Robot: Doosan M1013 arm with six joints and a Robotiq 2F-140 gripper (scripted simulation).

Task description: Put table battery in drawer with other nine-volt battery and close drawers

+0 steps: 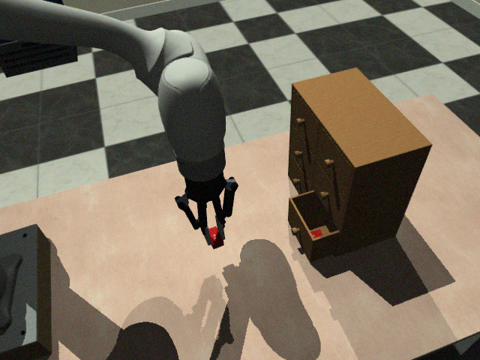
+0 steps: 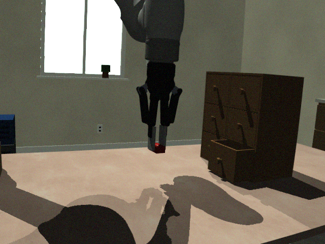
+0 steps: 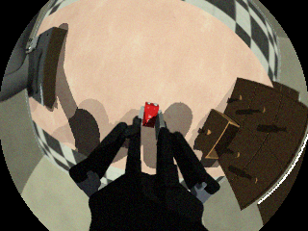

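My gripper (image 1: 214,236) is shut on a red nine-volt battery (image 1: 216,237) and holds it well above the table, to the left of the chest. The battery also shows between the fingertips in the exterior view (image 2: 159,148) and in the wrist view (image 3: 150,114). The small wooden chest (image 1: 349,154) stands on the table at the right. Its bottom drawer on the near side (image 1: 310,226) is pulled partly out and holds another red battery (image 1: 316,233). The other drawers are pushed in.
A grey and brown block (image 1: 21,286) sits at the table's left edge. The arm's shadow falls across the table in front of the gripper. The chest also shows in the exterior view (image 2: 252,123), with the open drawer (image 2: 230,157) sticking out toward the gripper's side.
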